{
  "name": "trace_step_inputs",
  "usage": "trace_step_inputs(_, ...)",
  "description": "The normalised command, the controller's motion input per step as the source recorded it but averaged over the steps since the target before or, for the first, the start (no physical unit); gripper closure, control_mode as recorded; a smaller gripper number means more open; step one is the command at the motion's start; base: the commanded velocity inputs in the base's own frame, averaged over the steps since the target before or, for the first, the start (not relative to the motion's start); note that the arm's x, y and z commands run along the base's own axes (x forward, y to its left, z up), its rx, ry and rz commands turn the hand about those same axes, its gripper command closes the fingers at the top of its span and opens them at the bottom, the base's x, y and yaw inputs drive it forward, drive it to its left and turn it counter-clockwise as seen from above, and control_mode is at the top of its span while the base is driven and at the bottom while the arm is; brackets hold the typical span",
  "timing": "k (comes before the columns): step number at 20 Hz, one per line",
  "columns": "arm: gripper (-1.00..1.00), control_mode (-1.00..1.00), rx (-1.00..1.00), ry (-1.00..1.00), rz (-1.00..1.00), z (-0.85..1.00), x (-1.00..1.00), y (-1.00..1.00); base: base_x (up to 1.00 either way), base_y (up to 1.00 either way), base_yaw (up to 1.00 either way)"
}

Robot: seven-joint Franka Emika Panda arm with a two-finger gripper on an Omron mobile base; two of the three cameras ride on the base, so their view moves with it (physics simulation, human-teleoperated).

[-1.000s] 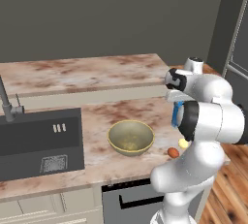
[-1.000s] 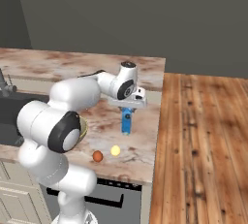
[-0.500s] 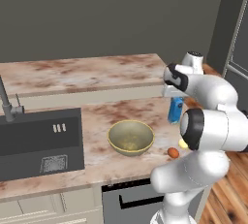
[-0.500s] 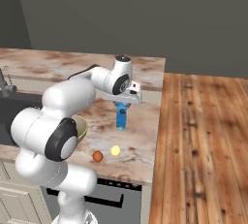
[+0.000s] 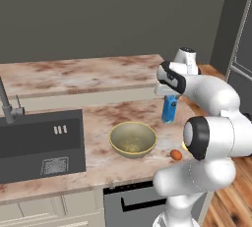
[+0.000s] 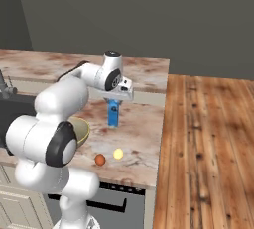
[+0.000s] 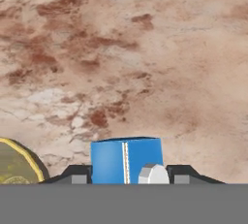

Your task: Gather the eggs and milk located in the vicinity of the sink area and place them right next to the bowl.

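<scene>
Milk carton (image 5: 169,109) is seen upright, its long axis vertical and gabled top up, clamped at the top between the fingers of the gripper (image 5: 169,95), just beyond the far right side of the bowl (image 5: 132,139). The arm is folded to the right of that bowl with the hand pointed straight down. The brown egg (image 6: 100,159) and the pale egg (image 6: 118,153) are found side by side at the bowl's near right, well apart from the sink (image 5: 39,144).
</scene>
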Motion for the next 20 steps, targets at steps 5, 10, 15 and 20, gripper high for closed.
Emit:
trace_step_inputs(5,1.00,-1.00,0.00,0.00,0.00,0.43,-0.21,0.46,0.00,0.00,0.00)
trace_step_inputs(10,1.00,-1.00,0.00,0.00,0.00,0.52,-0.28,0.45,0.00,0.00,0.00)
trace_step_inputs(15,1.00,-1.00,0.00,0.00,0.02,0.31,-0.48,0.62,0.00,0.00,0.00)
trace_step_inputs(20,1.00,-1.00,0.00,0.00,0.04,0.21,-0.62,0.70,0.00,0.00,0.00)
